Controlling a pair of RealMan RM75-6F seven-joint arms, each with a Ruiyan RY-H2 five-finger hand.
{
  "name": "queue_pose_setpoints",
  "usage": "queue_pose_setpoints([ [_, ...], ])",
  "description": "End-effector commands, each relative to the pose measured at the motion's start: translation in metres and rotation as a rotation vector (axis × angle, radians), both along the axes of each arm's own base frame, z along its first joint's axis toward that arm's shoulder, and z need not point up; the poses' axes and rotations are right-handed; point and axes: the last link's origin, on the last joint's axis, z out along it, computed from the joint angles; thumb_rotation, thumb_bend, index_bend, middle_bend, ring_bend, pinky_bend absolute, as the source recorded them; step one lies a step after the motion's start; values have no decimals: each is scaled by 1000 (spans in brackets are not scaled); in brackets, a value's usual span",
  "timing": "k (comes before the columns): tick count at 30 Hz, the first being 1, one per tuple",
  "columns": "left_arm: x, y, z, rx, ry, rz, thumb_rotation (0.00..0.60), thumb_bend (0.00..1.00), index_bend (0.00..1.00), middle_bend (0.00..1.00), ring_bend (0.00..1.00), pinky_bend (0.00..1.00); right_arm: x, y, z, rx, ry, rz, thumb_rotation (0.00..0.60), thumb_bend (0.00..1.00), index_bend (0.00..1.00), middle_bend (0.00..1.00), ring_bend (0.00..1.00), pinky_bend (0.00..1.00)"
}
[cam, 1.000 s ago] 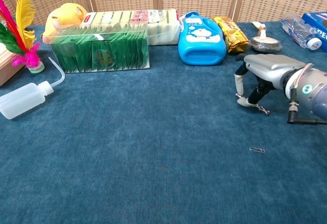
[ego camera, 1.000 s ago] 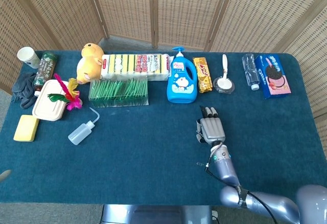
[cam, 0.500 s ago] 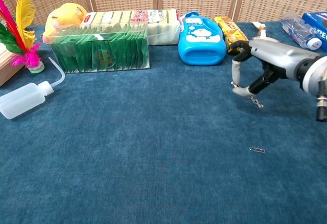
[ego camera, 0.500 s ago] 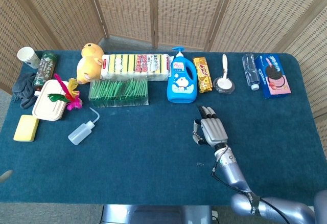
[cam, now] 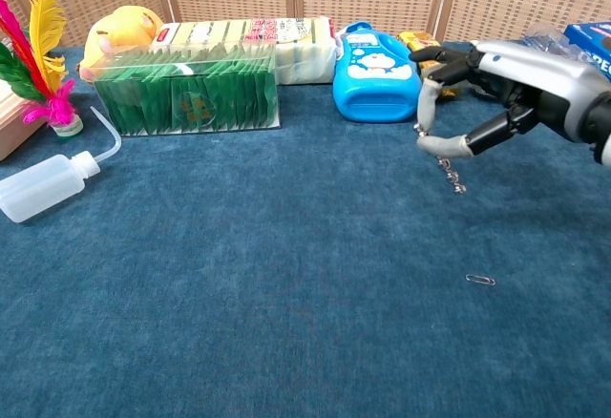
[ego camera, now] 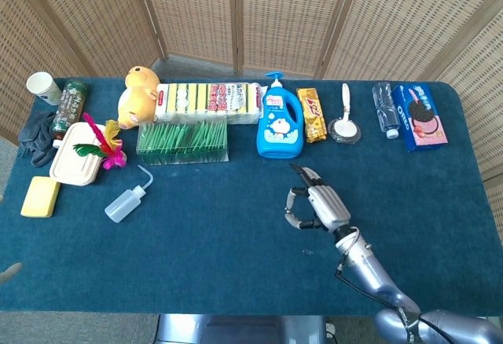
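My right hand (ego camera: 318,205) hovers above the blue tablecloth (ego camera: 196,242), right of centre and in front of the blue detergent bottle (ego camera: 280,124). In the chest view the right hand (cam: 496,79) pinches a short string of small metal clips (cam: 451,176) between its thumb and a finger, and the string dangles clear of the cloth. One loose paper clip (cam: 480,280) lies on the cloth below the hand and also appears in the head view as a paper clip (ego camera: 308,250). A bit of my left hand shows at the head view's left edge.
Along the back stand a plush toy (ego camera: 137,96), a sponge pack (ego camera: 208,100), a green box (ego camera: 183,140), a snack bar (ego camera: 312,115), a steel-wool scrubber with a white handle, a water bottle (ego camera: 385,108) and a cookie box (ego camera: 419,116). A squeeze bottle (ego camera: 126,201) and a feather shuttlecock (ego camera: 102,144) lie left.
My right hand has risen from the cloth and moved left, carrying the string of clips up with it. The loose paper clip has stayed put.
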Motion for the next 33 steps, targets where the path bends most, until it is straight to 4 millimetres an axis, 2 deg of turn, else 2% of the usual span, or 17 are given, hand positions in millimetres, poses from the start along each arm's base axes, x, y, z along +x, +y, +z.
queue_pose_setpoints([
  [1,0,0,0,-1,1,0,600,50,0,0,0,0,-4,5,3,7,-68,11,600,386,658,0,0,0],
  [8,0,1,-1,-7,3,-2,600,50,0,0,0,0,-6,10,3,34,-182,14,600,386,673,0,0,0],
  [20,1,2,-4,-19,5,0,600,50,0,0,0,0,-20,26,-1,56,-314,30,600,387,696,0,0,0],
  [33,1,2,-6,-23,5,3,600,49,0,0,0,0,-39,30,-10,42,-261,22,600,409,713,0,0,0],
])
